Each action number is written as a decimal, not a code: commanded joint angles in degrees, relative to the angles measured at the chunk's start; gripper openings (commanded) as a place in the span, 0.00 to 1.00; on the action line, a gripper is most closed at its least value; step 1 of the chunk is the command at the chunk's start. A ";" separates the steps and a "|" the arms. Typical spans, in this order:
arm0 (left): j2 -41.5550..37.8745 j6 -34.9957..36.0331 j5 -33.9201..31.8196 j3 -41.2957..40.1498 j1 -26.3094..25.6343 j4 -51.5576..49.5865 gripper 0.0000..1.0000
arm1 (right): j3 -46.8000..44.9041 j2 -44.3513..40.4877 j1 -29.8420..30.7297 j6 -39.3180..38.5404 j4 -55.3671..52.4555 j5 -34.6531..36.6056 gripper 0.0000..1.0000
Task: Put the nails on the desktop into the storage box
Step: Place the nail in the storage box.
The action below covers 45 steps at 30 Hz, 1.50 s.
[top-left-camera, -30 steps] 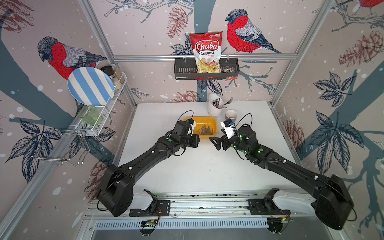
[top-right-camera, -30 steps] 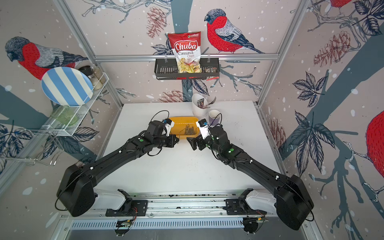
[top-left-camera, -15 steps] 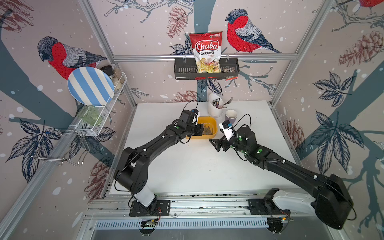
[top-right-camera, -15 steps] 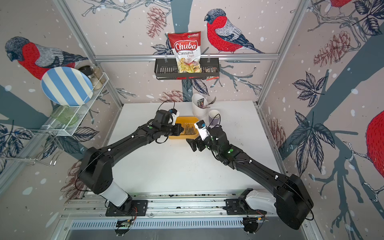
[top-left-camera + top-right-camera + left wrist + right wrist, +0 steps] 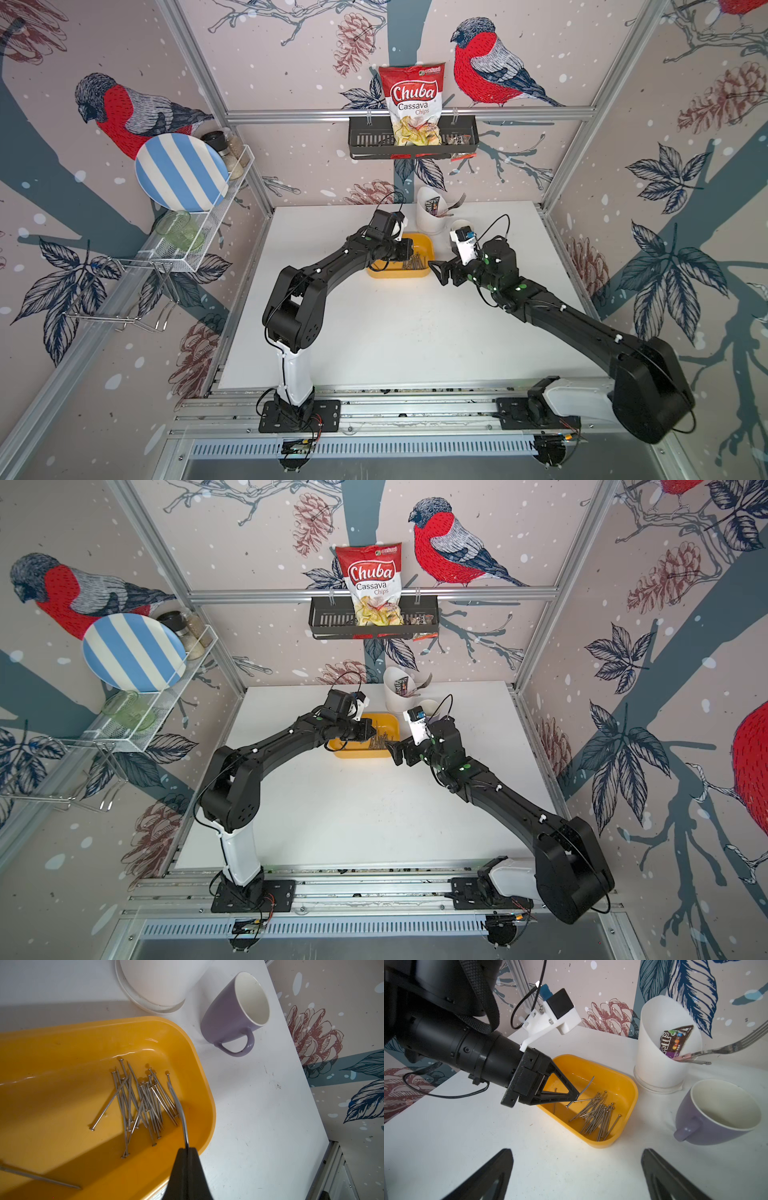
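The white desktop (image 5: 395, 332) carries the yellow box (image 5: 52, 1084) near its far edge, with a purple mug (image 5: 234, 1020) just beside it. The left claw (image 5: 576, 1097) hangs over the box, jaws closed on one curved nail (image 5: 180, 1109) at its tip. The right claw (image 5: 439, 272) stands spread wide and empty above the desktop, just beside the box. The nails (image 5: 145, 1103) lie in a loose pile inside the box.

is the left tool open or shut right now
Shut: the left tool has its tips together, pinching one nail that juts out over the storage box.
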 commanded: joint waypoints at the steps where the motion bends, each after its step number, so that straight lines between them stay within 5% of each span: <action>1: 1.96 1.17 1.59 1.68 0.45 -0.53 0.00 | 1.99 1.64 -0.76 0.95 1.12 -3.05 1.00; 28: 15.39 0.73 5.08 7.59 1.79 -0.47 0.00 | 9.14 0.00 -4.85 4.09 -4.06 -3.64 1.00; 32: 14.71 0.33 4.87 7.31 1.80 -0.45 0.23 | 8.96 -0.34 -4.94 4.40 -3.43 -3.64 1.00; 45: -1.60 -1.66 1.43 -4.89 1.79 4.31 0.45 | 7.74 1.66 -4.58 10.02 3.71 -7.77 1.00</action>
